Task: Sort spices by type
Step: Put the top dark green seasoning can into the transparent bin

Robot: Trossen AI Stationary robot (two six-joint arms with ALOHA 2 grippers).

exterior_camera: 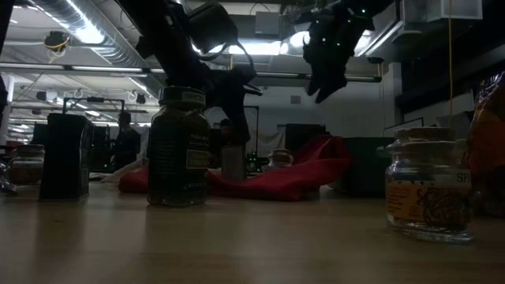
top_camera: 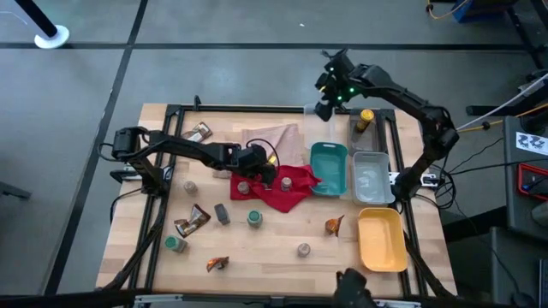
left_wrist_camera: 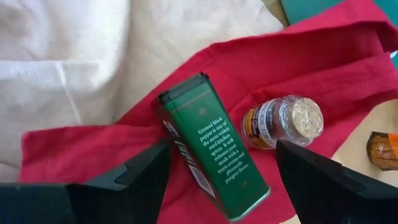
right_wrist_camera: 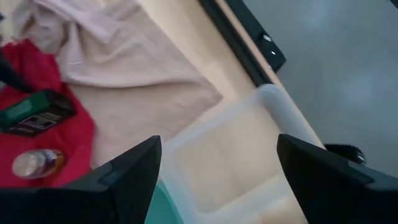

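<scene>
The left gripper is held spread wide, clasping nothing, with the green black-pepper tin lying on its side between the fingers on the red cloth, a small cork-topped jar just beside it. The tin is judged rigid, light and smooth-sided (likely slippery), best pinched across its narrow flat faces near mid-length. Far beyond the red cloth, the right gripper is likewise spread and empty above a clear tray.

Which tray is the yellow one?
The yellow tray sits nearest the table's front right corner; the teal tray and clear tray lie farther back.
</scene>
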